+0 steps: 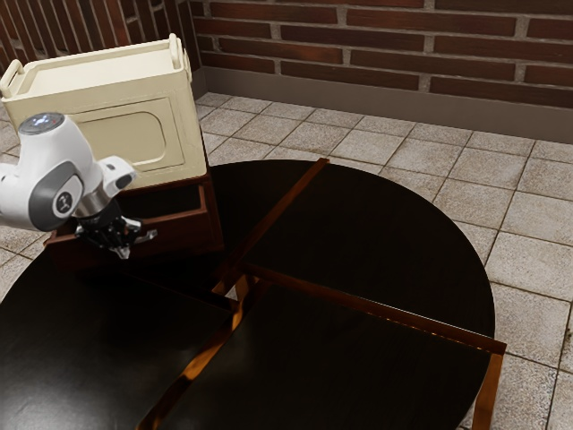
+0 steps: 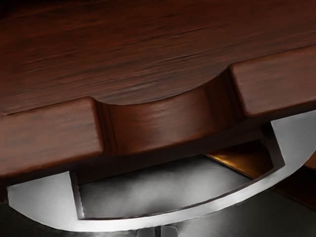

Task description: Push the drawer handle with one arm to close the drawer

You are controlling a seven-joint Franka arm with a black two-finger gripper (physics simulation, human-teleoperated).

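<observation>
Middle left of the exterior view: gripper (image 1: 117, 242), fingertips together, just beside the metal handle (image 2: 168, 218) on the open wooden drawer (image 1: 186, 232). Handle appears rigid and slippery; drawer, moderately heavy. I advise pushing at mid-bow, squarely, without gripping.

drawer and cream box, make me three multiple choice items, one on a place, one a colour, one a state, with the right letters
1. Where is the cream box?
a) on the floor
b) inside the drawer
c) on the wooden cabinet

2. What colour is the handle?
a) silver
b) green
c) red

3. How does the drawer stand?
a) fully closed
b) open

1 c: the exterior view shows its base over the cabinet.
2 a: the wrist view shows pale grey metal.
3 b: the exterior view looks down into it behind its front.
</observation>
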